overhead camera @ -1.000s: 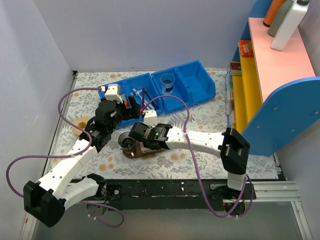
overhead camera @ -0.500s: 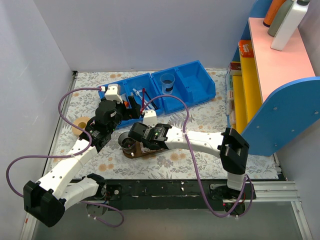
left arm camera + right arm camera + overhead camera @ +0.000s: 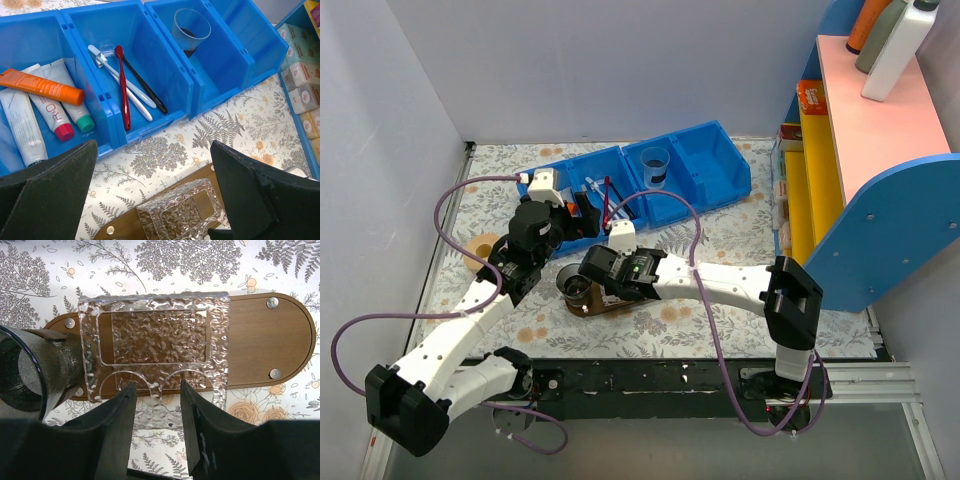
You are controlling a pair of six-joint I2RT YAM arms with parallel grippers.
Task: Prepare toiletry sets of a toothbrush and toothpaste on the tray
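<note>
- R fingers (image 3: 112,430) have just eased apart at the near edge of the clear textured holder (image 3: 155,335). They now straddle that edge w/o pinching it, so the holder is let go.
- Holder rests across the middle of the tray (image 3: 265,340), with a dark cup (image 3: 20,375) at one rounded end. The other end is bare wood.
- Tray lies near the front edge of the bench (image 3: 740,235), just ahead of the arm bases.
- Read: holder looks set down, so prep of the tray appears done. The sets themselves haven't started, and the R arm is probably free to back off.
- L fingers (image 3: 45,190) are spread wide and empty. They hover over the bench between the tray and the front wall of the blue bins (image 3: 150,45).
- The toothbrush (image 3: 140,107) lies in the middle bin among other brushes, incl. red and dark ones.
- The toothpaste (image 3: 47,107) is in the end bin, partly under an orange tube (image 3: 40,86).
- Neither item is on the tray yet.
</note>
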